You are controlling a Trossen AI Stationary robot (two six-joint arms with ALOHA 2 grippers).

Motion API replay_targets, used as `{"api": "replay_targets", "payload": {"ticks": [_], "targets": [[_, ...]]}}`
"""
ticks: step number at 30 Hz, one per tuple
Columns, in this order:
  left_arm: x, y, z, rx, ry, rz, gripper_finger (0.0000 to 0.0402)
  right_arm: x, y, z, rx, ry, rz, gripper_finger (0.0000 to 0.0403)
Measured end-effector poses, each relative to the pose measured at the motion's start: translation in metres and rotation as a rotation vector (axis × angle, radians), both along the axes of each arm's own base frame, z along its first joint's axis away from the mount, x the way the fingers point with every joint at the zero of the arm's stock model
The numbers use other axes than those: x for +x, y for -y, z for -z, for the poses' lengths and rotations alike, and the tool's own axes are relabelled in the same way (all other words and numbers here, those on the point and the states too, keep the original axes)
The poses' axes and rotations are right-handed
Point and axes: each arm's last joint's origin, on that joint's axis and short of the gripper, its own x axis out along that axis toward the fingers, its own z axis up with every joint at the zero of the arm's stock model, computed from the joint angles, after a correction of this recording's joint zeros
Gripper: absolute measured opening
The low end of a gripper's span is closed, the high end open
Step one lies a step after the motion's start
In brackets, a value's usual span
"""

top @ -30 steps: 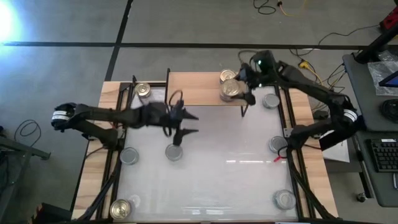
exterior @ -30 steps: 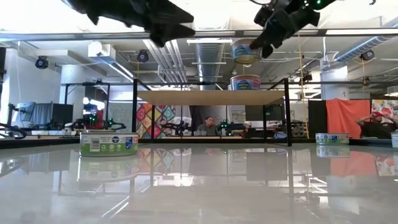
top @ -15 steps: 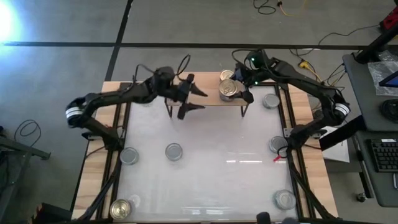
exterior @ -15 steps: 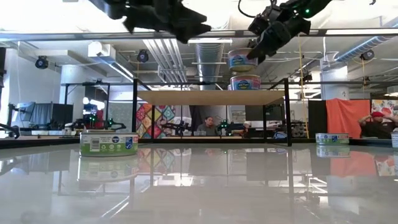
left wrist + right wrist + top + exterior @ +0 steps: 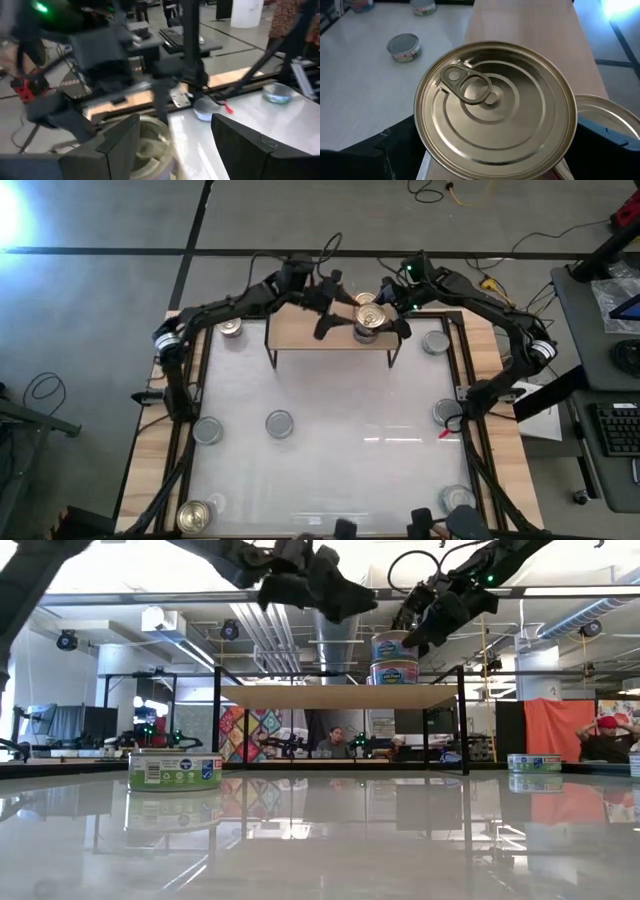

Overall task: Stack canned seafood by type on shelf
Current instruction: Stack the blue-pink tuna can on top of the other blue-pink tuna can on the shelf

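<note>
The shelf (image 5: 310, 332) stands at the table's far edge. My right gripper (image 5: 382, 318) is shut on a gold pull-ring tin (image 5: 495, 110) over the shelf's right end. In the low view this tin (image 5: 394, 644) sits right above a second tin (image 5: 394, 672) that stands on the shelf. From above, a third tin (image 5: 365, 300) lies a little farther back. My left gripper (image 5: 332, 308) is open and empty, in the air above the shelf just left of the tins. In its wrist view the gold tin (image 5: 150, 142) shows between its fingers (image 5: 120, 145). My right gripper pinches the gold tin by opposite sides of its round wall (image 5: 422, 137), one finger (image 5: 395, 147) on each side. The fingers slant down from the table's far right. The tin is level, pull-ring up. Whether its bottom rests on the lower tin, I cannot tell.
Several more tins lie on the white table: silver-topped ones (image 5: 280, 423) (image 5: 207, 430) (image 5: 446, 412) and gold-topped ones (image 5: 232, 327) (image 5: 195, 515). The shelf's left half is bare. The two arms are close together over the shelf. People and benches show in the room behind.
My left gripper has swung from above the table's middle toward the far edge and to the right, ending over the shelf beside the tins, still open. My right gripper has lowered the gold tin down toward the tin on the shelf.
</note>
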Motion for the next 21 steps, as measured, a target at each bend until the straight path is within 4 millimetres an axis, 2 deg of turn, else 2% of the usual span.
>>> {"api": "replay_targets", "payload": {"ticks": [6,12,21], "targets": [[0.021,-0.032,0.012,-0.063,-0.017,-0.064,0.0232,0.005,0.008,0.013,0.024,0.003,-0.022,0.0371],[0.04,-0.045,0.028,-0.068,-0.102,-0.049,0.0232,0.005,0.007,0.013,0.014,-0.003,-0.033,0.037],[0.057,-0.053,0.033,-0.051,-0.198,-0.009,0.0232,0.003,0.006,0.012,-0.004,-0.014,-0.034,0.0371]]}}
